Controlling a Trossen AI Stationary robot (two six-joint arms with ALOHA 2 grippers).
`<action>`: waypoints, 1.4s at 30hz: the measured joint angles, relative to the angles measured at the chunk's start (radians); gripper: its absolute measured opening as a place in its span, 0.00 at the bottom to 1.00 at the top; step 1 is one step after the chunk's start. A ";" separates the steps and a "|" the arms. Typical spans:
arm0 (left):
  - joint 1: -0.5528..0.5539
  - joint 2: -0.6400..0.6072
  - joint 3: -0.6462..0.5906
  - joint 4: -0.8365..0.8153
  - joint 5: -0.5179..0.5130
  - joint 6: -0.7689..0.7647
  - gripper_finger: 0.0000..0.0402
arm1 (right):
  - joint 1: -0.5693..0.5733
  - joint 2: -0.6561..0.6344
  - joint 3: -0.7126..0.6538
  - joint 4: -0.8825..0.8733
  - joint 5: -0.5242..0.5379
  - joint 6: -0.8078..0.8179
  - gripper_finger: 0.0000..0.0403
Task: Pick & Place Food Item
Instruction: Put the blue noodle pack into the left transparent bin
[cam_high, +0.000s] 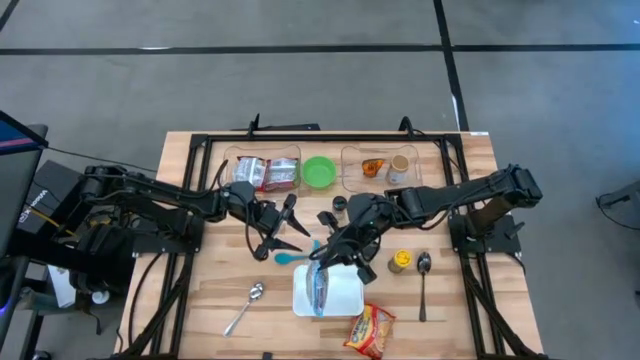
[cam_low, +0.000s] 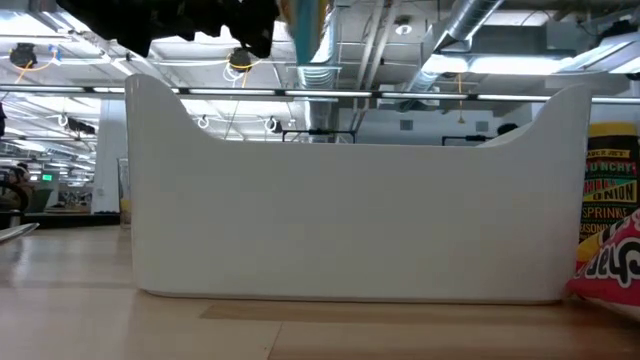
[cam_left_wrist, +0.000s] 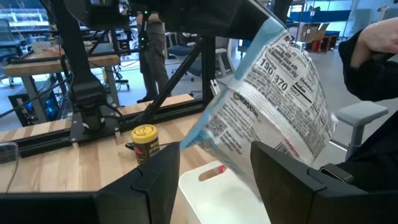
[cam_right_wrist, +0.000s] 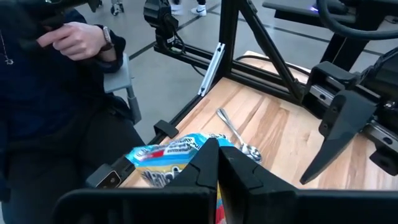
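A blue-and-white printed snack bag (cam_left_wrist: 273, 93) hangs over the white tray (cam_high: 345, 298) at the table's near middle, with my right gripper (cam_high: 332, 250) shut on its upper end. The bag also shows under the shut fingers in the right wrist view (cam_right_wrist: 165, 157). My left gripper (cam_high: 285, 228) stands open just left of the bag, level and pointing at it, with nothing between its fingers (cam_left_wrist: 155, 180). In the low view the tray's white wall (cam_low: 350, 220) fills the picture. My right gripper pinches the bag's top edge (cam_right_wrist: 193, 144) between its two shut fingers, which slant down from the table's right. The bag hangs tilted below the fingers, above the tray. My left finger hides its lower end in the left wrist view, so whether it touches the tray cannot be told.
A red snack bag (cam_high: 370, 330) lies near the front edge, with a yellow jar (cam_high: 400, 262) and a spoon (cam_high: 423, 275) to the right and another spoon (cam_high: 245, 305) to the left. A green bowl (cam_high: 319, 172) and two clear trays (cam_high: 265, 172) sit at the back. A person sits at the front of the table.
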 joint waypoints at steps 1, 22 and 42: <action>0.000 0.000 0.000 0.007 0.000 0.000 0.48 | 0.000 0.000 0.000 0.000 0.000 0.000 0.00; 0.000 0.000 0.000 0.041 0.000 0.002 0.47 | -0.020 0.000 0.000 0.002 -0.078 -0.029 0.00; 0.000 0.000 0.000 0.041 0.000 0.029 0.46 | -0.101 0.000 0.000 0.001 -0.308 -0.105 0.00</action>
